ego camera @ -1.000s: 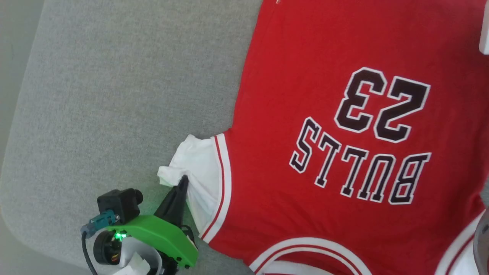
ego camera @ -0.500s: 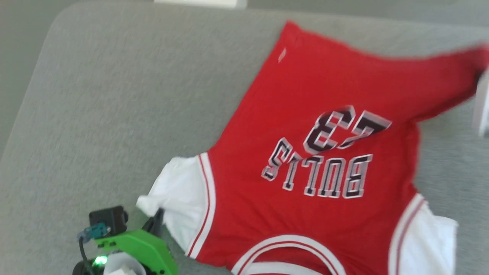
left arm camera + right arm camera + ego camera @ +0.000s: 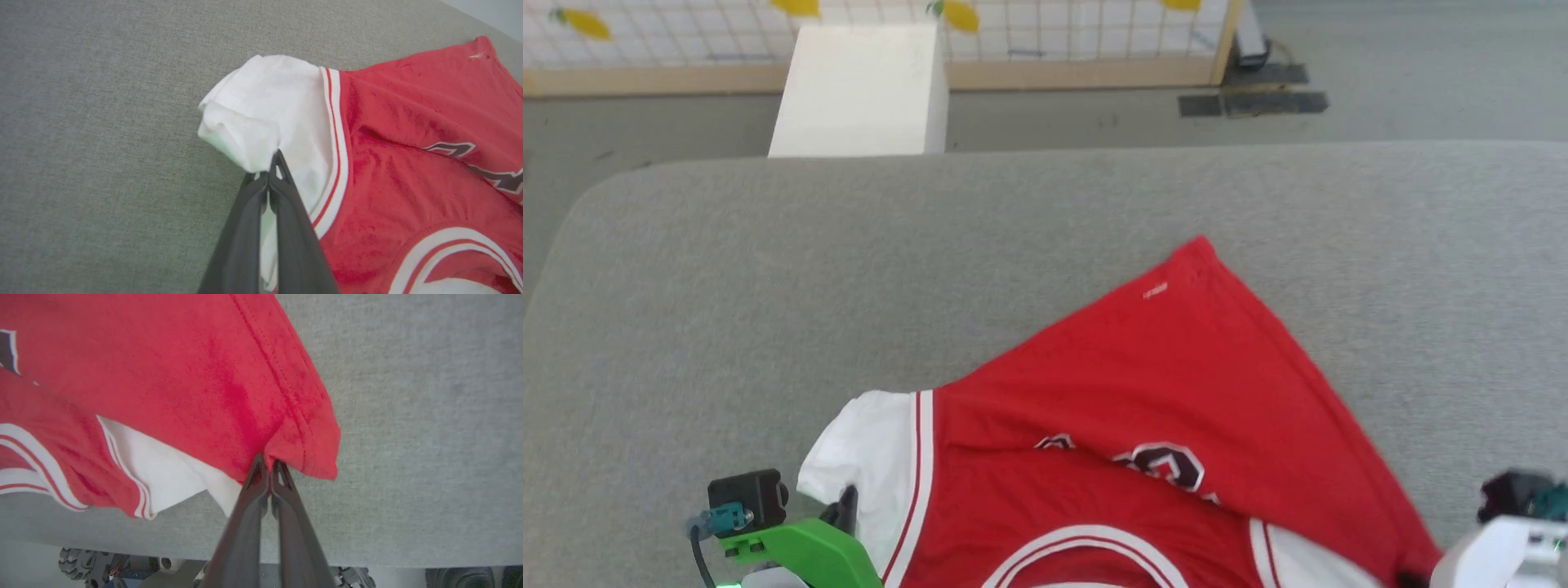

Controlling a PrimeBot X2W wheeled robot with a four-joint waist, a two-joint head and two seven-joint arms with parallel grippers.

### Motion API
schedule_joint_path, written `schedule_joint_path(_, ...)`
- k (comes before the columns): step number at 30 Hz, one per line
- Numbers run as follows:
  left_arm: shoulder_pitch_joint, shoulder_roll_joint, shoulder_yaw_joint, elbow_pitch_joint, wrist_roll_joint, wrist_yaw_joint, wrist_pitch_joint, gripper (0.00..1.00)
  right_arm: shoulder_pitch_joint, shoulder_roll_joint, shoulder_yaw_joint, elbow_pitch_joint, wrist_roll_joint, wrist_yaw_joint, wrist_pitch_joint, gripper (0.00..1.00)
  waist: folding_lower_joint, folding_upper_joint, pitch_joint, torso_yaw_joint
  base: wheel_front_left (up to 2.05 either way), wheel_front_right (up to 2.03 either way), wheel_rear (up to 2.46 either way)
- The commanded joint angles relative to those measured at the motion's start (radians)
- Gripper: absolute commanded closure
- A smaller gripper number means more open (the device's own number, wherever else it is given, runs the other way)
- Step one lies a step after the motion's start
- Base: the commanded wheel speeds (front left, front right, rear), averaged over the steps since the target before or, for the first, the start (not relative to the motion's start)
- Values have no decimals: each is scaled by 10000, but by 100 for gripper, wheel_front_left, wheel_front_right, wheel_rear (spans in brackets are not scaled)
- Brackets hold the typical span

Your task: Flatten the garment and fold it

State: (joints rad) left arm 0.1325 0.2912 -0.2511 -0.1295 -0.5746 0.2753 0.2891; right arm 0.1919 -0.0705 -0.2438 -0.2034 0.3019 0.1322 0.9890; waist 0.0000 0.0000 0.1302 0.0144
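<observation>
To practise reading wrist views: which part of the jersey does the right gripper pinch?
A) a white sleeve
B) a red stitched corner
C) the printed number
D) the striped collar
B: the right wrist view shows the right gripper shut on a red, stitched corner of the garment.

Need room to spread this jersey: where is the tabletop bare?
Bare table lies left of the white sleeve, along the far edge beyond the garment's red corner, and right of its slanted side. The near edge is crowded: left gripper pinches the sleeve, right gripper the red hem.
</observation>
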Motion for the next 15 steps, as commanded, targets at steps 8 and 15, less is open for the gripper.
schedule_joint_path(8, 265, -6, -31, 244, -78, 53, -64, 100, 799, 197, -108, 383, 1367, -15, -1020, 0, 0, 0, -822, -479, 0, 0, 0)
schedule_joint_path(15, 343, 36, -4, 152, -79, 130, -88, 100, -776, 200, -928, -424, 1878, -15, -2973, 0, 0, 0, -784, -414, 0, 0, 0)
